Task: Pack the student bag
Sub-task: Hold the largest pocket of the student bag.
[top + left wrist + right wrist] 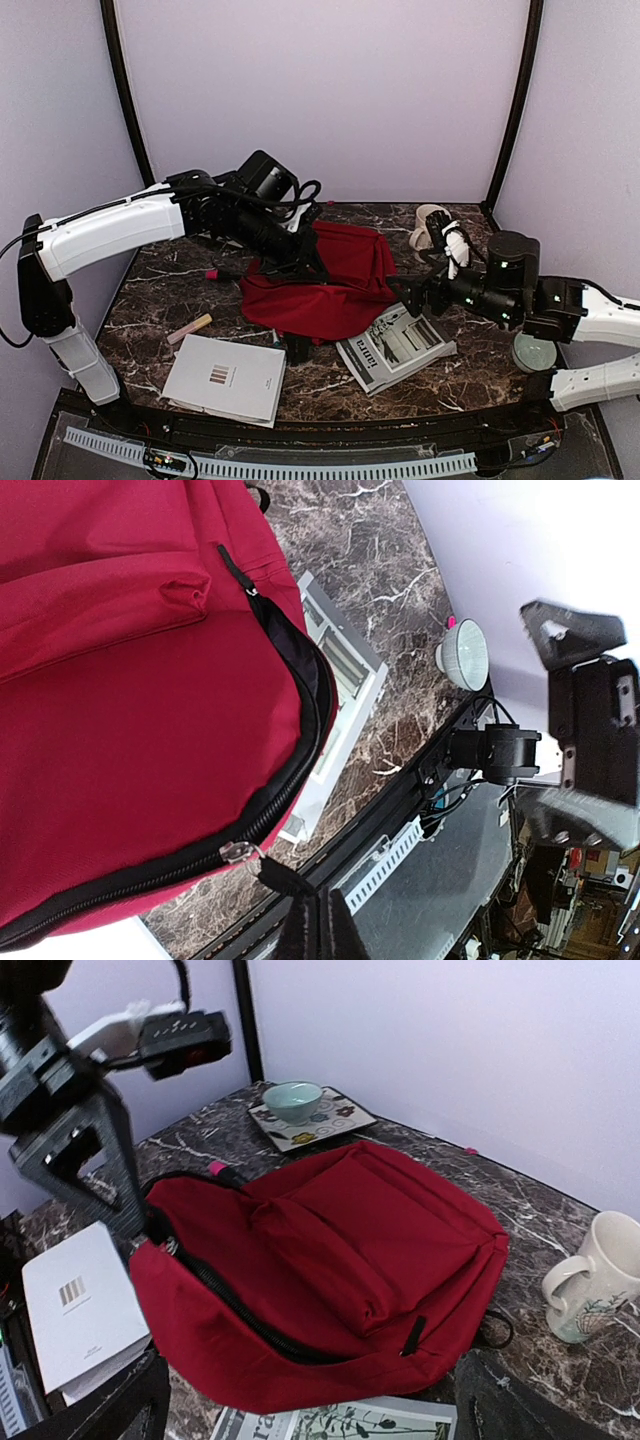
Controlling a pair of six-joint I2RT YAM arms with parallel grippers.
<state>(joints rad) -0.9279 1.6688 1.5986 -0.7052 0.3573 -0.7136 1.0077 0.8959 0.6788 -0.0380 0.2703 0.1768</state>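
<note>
The student bag (335,285) is a red backpack lying flat in the middle of the table; it also shows in the right wrist view (330,1260) and fills the left wrist view (130,730). Its dark main zipper (300,740) curves round the edge. My left gripper (318,920) is shut on the black pull tab (280,878) of the zipper's slider, near the middle of the zipper. From above it reaches over the bag (300,268). My right gripper (310,1422) is wide open and empty, right of the bag (415,290).
A magazine (395,345) lies at the bag's near right, a white booklet (225,378) at front left, with a tan marker (190,328) and a pink marker (212,272). A mug (432,225) stands back right, a bowl (533,352) far right. Another bowl on a patterned plate (293,1100) sits beyond the bag.
</note>
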